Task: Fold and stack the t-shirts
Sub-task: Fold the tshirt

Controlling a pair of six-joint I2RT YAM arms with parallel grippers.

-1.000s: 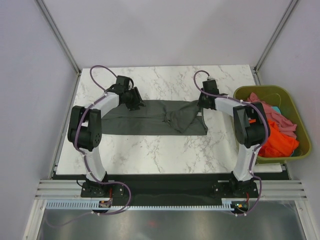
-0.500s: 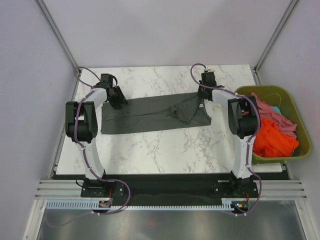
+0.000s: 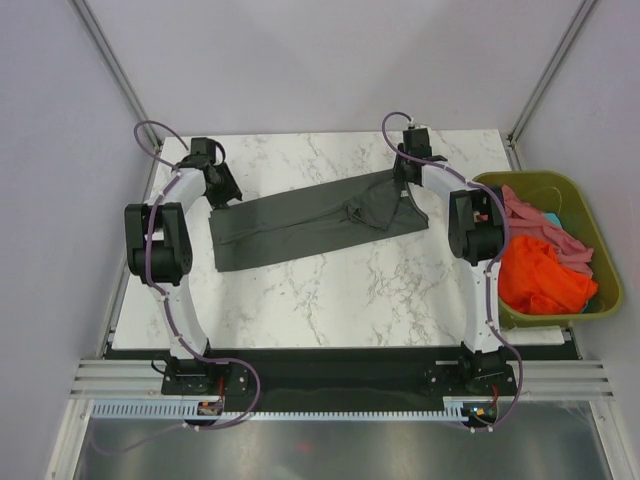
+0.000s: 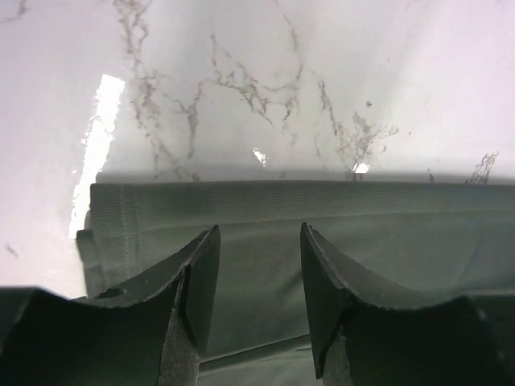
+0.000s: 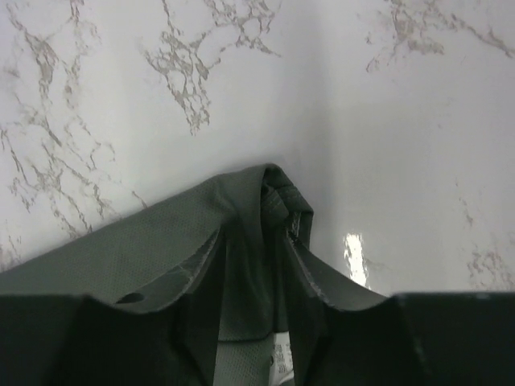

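Note:
A dark charcoal grey t-shirt (image 3: 300, 220) lies as a long slanted band across the marble table (image 3: 330, 290), with a folded flap near its right end. My left gripper (image 3: 225, 192) hangs over the shirt's left end. In the left wrist view that gripper (image 4: 257, 229) is open, the flat cloth (image 4: 362, 217) showing between its fingers. My right gripper (image 3: 404, 182) is at the shirt's far right corner. In the right wrist view it (image 5: 253, 233) is partly open around a bunched ridge of the cloth (image 5: 145, 249) near the collar. An orange t-shirt (image 3: 535, 280) and a pink one (image 3: 545, 225) lie in the bin.
An olive-green plastic bin (image 3: 530, 178) stands at the table's right edge, beside the right arm. Bare marble lies in front of and behind the shirt. Metal frame posts rise at both far corners.
Both arms have stretched toward the far side. The shirt went with them, its right end further back, and it now lies slanted. The left gripper has moved left.

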